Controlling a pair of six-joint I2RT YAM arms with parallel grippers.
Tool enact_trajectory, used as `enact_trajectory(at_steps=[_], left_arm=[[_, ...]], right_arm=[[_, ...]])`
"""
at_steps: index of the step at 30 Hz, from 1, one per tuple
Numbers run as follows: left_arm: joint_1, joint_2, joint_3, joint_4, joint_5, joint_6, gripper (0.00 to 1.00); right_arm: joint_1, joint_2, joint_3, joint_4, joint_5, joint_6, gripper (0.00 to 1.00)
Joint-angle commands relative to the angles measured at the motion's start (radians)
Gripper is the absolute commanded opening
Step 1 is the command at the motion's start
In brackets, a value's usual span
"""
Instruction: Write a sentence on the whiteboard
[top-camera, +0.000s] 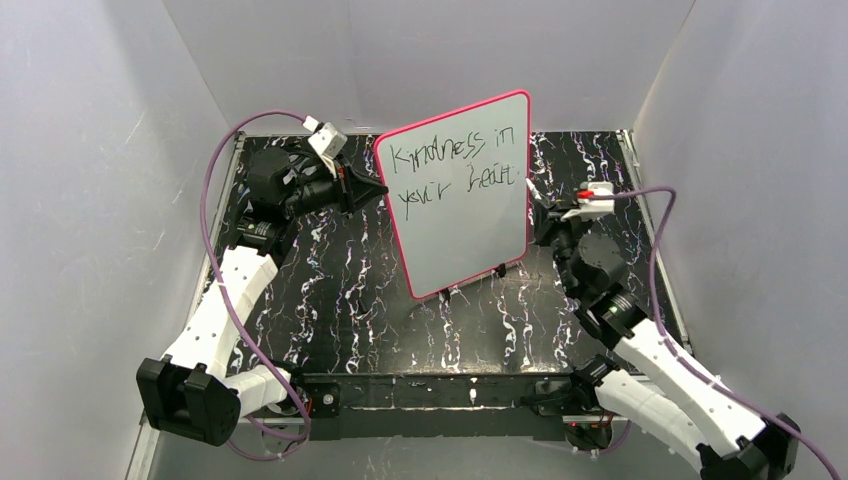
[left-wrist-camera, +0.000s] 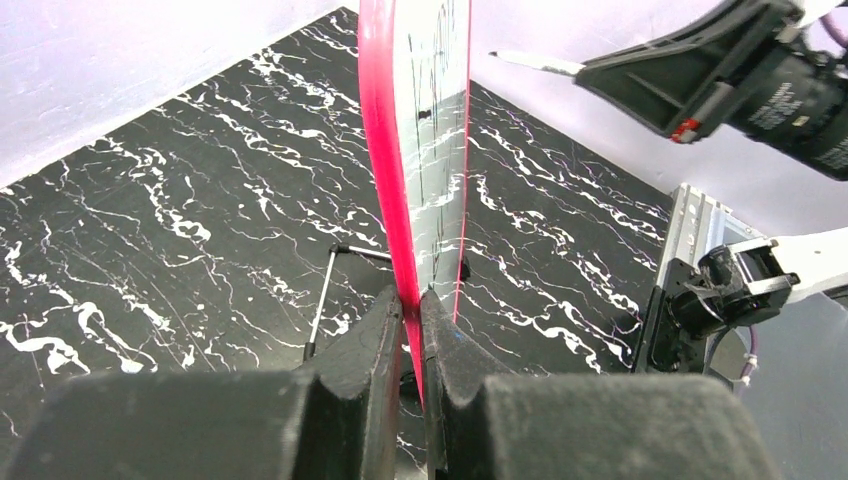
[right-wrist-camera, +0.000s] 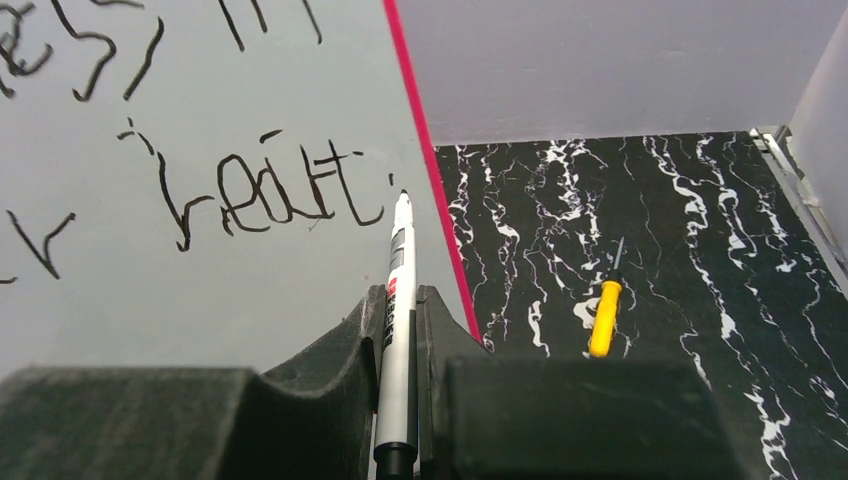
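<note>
The whiteboard (top-camera: 462, 215) stands upright mid-table, turned slightly. The sentence (top-camera: 455, 165) reads "Kindness in your heart" in two dark lines. My left gripper (top-camera: 378, 188) is shut on the board's pink left edge; in the left wrist view the fingers (left-wrist-camera: 412, 300) pinch the frame (left-wrist-camera: 383, 150). My right gripper (right-wrist-camera: 402, 295) is shut on a white marker (right-wrist-camera: 399, 270). The marker's tip points at the board (right-wrist-camera: 200, 290) just right of "heart" (right-wrist-camera: 270, 195), near the right frame. I cannot tell whether the tip touches. From above, the right gripper (top-camera: 541, 213) sits at the board's right edge.
A yellow-handled screwdriver (right-wrist-camera: 602, 315) lies on the black marbled table (top-camera: 340, 300) right of the board. The board's thin wire stand (left-wrist-camera: 322, 300) rests behind it. Grey walls enclose the left, back and right. Purple cables loop off both arms.
</note>
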Motion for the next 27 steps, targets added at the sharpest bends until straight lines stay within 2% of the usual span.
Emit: enact_trajectory(at_steps=[1, 6, 9, 14, 18, 24, 27], left_arm=[[-0.01, -0.028, -0.022, -0.032, -0.052, 0.004, 0.03], [-0.01, -0.033, -0.029, -0.031, -0.064, -0.001, 0.23], [-0.011, -0.037, -0.027, -0.032, -0.062, -0.003, 0.44], [-0.01, -0.068, -0.041, -0.038, -0.084, 0.012, 0.71], [-0.01, -0.123, -0.066, -0.068, -0.136, 0.033, 0.8], [-0.011, -0.264, -0.144, -0.172, -0.233, -0.02, 0.83], [-0.011, -0.342, -0.208, -0.276, -0.353, -0.077, 0.83]], right_arm=[[-0.003, -0.159, 0.031, -0.124, 0.032, 0.051, 0.01], [-0.003, -0.3, 0.044, -0.28, 0.033, 0.096, 0.01], [-0.003, -0.326, 0.063, -0.376, 0.02, 0.111, 0.01], [-0.003, -0.329, 0.12, -0.509, -0.035, 0.147, 0.01], [-0.004, -0.34, 0.135, -0.582, -0.062, 0.178, 0.02], [-0.003, -0.383, 0.147, -0.695, -0.024, 0.226, 0.08], [-0.003, -0.418, 0.135, -0.722, -0.031, 0.234, 0.09]])
